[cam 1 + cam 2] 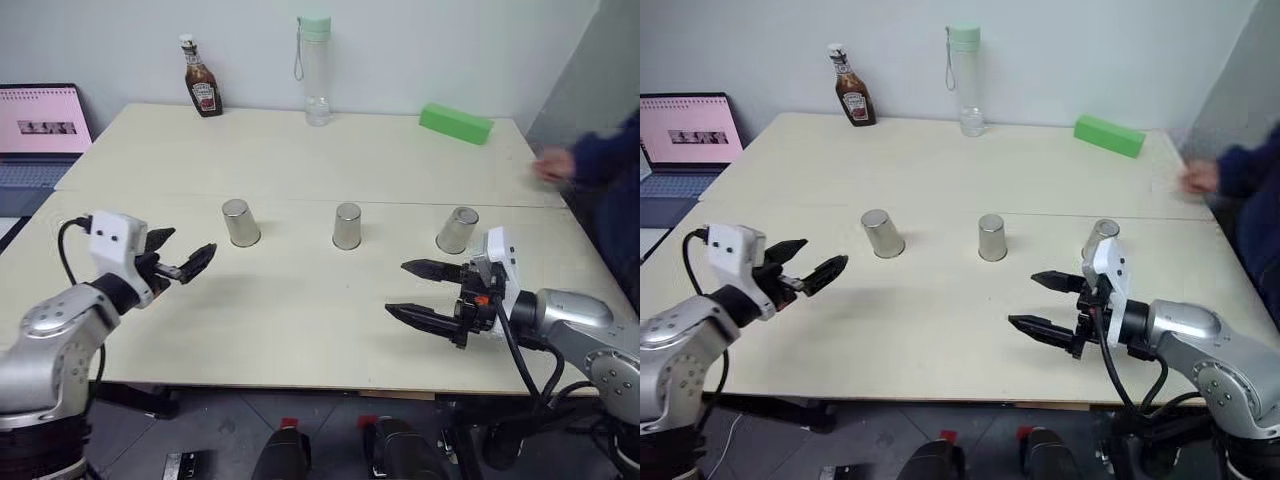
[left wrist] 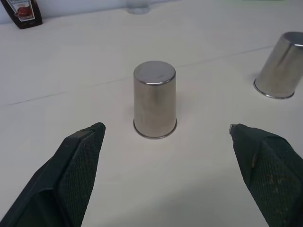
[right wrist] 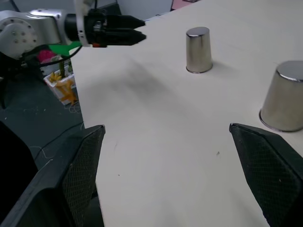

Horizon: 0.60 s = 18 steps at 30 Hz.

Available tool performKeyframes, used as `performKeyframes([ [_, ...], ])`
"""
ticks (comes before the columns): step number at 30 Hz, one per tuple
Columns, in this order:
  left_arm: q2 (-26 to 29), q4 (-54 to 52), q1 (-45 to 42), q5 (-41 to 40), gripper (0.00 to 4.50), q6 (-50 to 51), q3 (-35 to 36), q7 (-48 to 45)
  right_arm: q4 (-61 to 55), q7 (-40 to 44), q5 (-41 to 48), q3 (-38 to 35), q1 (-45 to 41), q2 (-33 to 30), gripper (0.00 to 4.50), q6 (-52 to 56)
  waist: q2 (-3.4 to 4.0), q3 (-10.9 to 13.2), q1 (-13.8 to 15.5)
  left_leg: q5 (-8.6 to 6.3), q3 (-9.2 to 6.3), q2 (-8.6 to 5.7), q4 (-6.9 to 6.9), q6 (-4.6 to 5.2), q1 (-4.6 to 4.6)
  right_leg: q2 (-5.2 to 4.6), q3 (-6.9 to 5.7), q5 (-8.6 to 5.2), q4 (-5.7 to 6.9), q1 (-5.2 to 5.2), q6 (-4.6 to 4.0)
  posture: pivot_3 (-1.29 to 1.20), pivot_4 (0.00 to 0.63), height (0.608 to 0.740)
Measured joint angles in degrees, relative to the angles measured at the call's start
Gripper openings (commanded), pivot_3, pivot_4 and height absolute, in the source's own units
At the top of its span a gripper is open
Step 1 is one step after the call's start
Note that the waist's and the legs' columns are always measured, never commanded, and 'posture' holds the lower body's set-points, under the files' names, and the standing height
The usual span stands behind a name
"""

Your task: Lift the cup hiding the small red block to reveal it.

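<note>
I see a pale cream table (image 1: 300,150) with a seam across it, set against a plain white wall (image 1: 420,40). A dark floor (image 1: 230,430) shows below its near edge.

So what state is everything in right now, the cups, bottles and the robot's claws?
Left cup: upside down on the table, untouched.
Middle cup: upside down.
Right cup: upside down.
Ketchup bottle: upright, capped.
Clear bottle: upright, lid on.
Laptop: open, screen lit.
Left gripper: open, empty.
Right gripper: open, empty.
</note>
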Motion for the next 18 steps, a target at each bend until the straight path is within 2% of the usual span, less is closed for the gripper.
performKeyframes([
  [4,-3.0,4.0,-3.7,4.0,4.50,-3.7,-4.0,3.1,1.7,0.4,-0.9,1.4,-1.9,0.2,4.47,-0.8,-0.01,0.0,0.0,0.00,-0.01,0.00,-0.02,0.00,-0.05,0.00,0.00,0.01,-0.01,-0.03,-0.01,0.00,0.150,0.740],
  [12,-9.1,20.6,-13.3,12.1,4.50,-13.5,-9.1,7.1,3.8,1.0,-2.7,2.6,-3.8,0.3,4.47,-2.0,-0.05,0.0,0.1,0.00,-0.01,-0.02,-0.01,0.00,-0.07,-0.02,-0.01,0.03,0.00,-0.03,0.00,0.00,0.150,0.740],
  [18,-13.0,38.9,-23.3,15.4,4.50,-22.0,-11.1,7.2,3.8,0.5,-2.8,2.6,-3.3,0.5,4.47,-2.0,-0.07,0.0,0.2,0.00,-0.05,-0.05,0.03,0.00,-0.12,-0.03,-0.06,0.04,0.03,-0.04,0.02,0.00,0.150,0.740],
])
